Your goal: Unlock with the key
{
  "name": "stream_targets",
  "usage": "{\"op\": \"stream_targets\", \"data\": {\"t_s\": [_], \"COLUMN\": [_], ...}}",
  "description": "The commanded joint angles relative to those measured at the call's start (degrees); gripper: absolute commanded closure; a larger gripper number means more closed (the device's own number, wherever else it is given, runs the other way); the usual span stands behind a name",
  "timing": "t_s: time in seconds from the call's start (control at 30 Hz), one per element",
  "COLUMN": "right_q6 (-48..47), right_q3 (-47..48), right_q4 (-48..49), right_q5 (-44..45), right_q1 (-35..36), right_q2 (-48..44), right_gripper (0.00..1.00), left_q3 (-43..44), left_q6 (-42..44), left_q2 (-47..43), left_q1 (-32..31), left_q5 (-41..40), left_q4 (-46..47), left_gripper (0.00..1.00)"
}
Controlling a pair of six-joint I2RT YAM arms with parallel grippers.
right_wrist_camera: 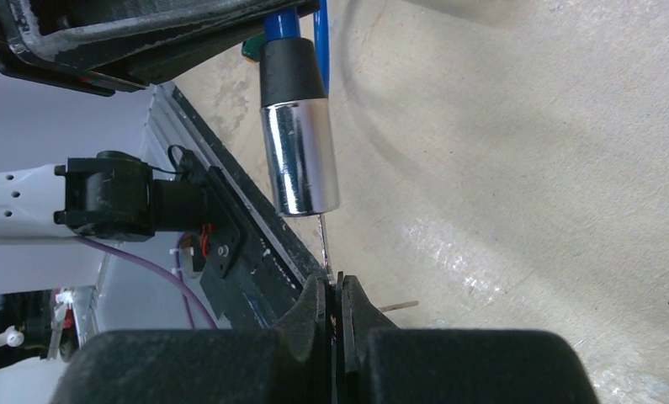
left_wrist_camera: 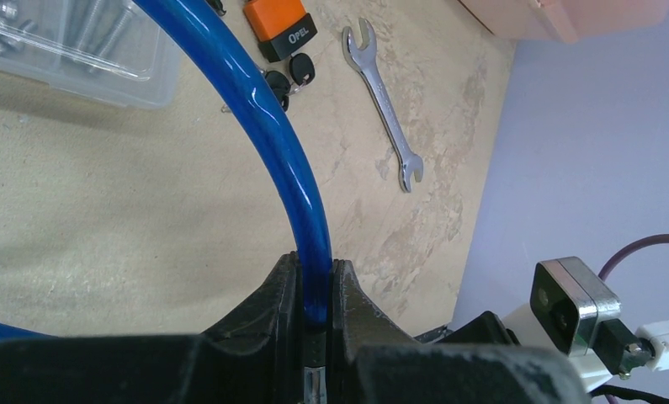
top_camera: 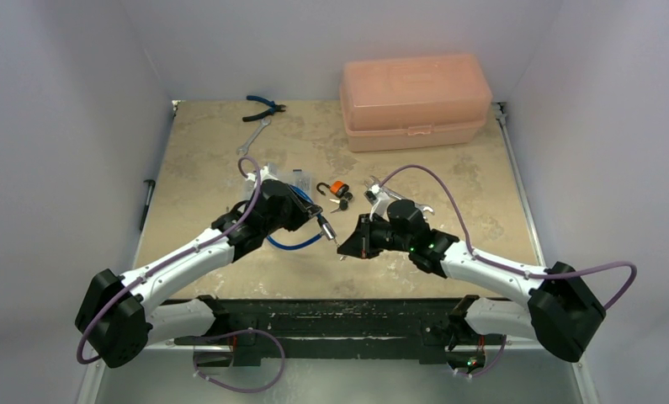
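Key with a black plastic head, tiny and metal [left_wrist_camera: 303, 69], lies on the mottled beige table [left_wrist_camera: 146, 194], bunched with its twin just beside the black base of the orange padlock [left_wrist_camera: 282, 25]. It is apart from both my hands.

My left gripper [left_wrist_camera: 315, 273] is clamped on the glossy blue cable [left_wrist_camera: 289, 151], which arcs away past the keys. My right gripper [right_wrist_camera: 337, 290] is pinched tight on a thin silver blade [right_wrist_camera: 323, 244], seen edge-on. The blade's tip meets the end face of the cable's polished silver cylinder [right_wrist_camera: 299, 156].

A silver open-ended wrench [left_wrist_camera: 384, 105] lies near the keys. A clear plastic box of screws [left_wrist_camera: 61, 59] sits across the cable from them.
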Motion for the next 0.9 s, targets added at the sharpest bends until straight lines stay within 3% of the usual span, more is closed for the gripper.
{"op": "stream_targets", "data": {"t_s": [0.0, 0.87], "right_q6": [-0.65, -1.22], "right_q3": [2.53, 4.1], "right_q4": [3.3, 3.24], "right_q5": [1.92, 1.57], "right_q1": [-0.02, 0.01], "right_q2": [0.09, 0.26], "right_gripper": [1.0, 1.0], "left_q3": [0.31, -0.22], "left_q6": [-0.25, -0.18], "left_q2": [-2.1, -2.01], "left_q1": [0.27, 0.3], "left_q5": [0.49, 1.21], "left_q4": [3.34, 3.57], "left_gripper": [1.0, 1.0]}}
